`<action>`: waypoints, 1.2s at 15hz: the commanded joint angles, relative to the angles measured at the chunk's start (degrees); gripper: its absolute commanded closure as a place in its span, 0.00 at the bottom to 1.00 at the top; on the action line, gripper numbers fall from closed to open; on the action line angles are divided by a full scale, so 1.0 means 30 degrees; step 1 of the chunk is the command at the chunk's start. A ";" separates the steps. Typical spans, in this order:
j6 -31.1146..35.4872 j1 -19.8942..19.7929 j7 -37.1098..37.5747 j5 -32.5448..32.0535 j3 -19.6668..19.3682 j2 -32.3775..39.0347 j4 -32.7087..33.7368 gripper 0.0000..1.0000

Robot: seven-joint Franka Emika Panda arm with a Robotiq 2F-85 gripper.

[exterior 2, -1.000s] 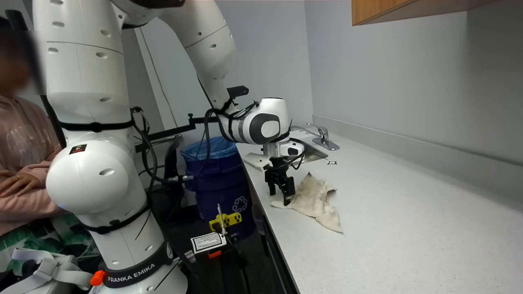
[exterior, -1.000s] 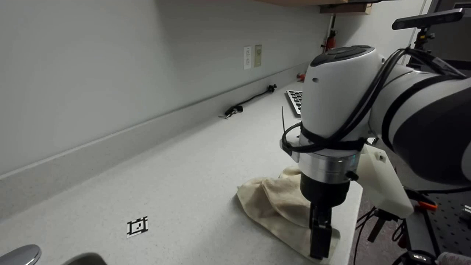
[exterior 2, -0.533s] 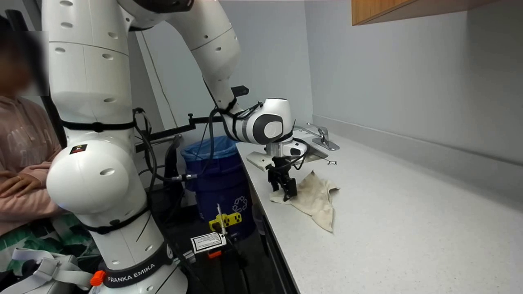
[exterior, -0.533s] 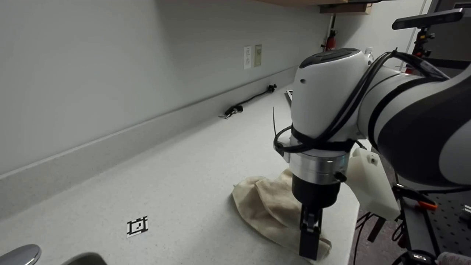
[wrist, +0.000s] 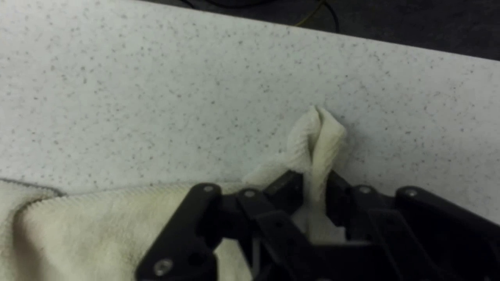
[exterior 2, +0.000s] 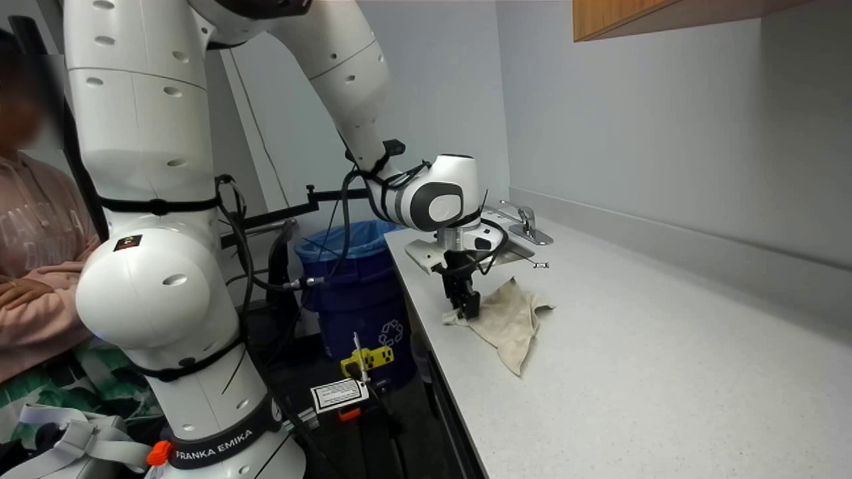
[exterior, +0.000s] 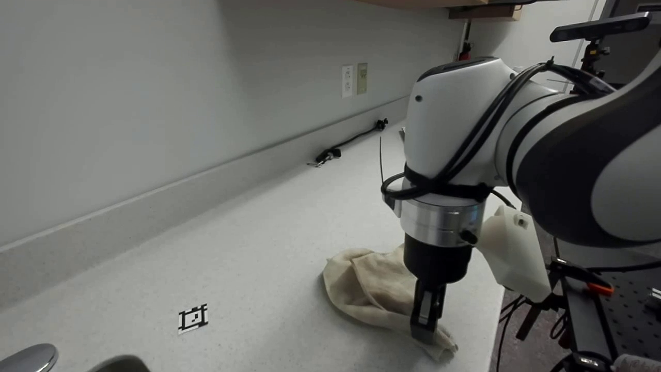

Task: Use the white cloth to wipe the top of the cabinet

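Note:
The cream-white cloth (exterior: 372, 284) lies rumpled near the front edge of the pale speckled counter, the cabinet top (exterior: 232, 248). It shows in both exterior views and fills the lower left of the wrist view. My black gripper (wrist: 315, 191) points down at the cloth's edge and is shut on a folded strip of it. The pinched fold (wrist: 328, 140) sticks out beyond the fingertips and rests close to the counter. In an exterior view, the gripper (exterior 2: 468, 307) sits low at the near side of the cloth (exterior 2: 509, 322), whose pointed corners spread across the counter.
A faucet (exterior 2: 529, 229) and sink stand at the counter's far end. Along the wall runs a black cable (exterior: 328, 155). A printed marker (exterior: 193, 318) lies on the counter. Below the front edge stands a blue bin (exterior 2: 349, 293). An upper cabinet (exterior 2: 632, 20) hangs overhead.
The fingers have gone from open to shut, gathering the cloth's edge into a fold. The gripper and arm have shifted slightly, and the cloth has been pulled a little with them.

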 commanded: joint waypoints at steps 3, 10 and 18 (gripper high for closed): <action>0.0486 -0.0818 -0.4113 0.5060 0.1221 -0.2590 -0.0821 0.98; 0.0032 -0.0708 -1.1084 1.4475 0.0553 -0.5533 -0.1842 0.98; 0.4455 -0.0999 -0.5868 1.0720 -0.0813 -0.4842 -0.5222 0.98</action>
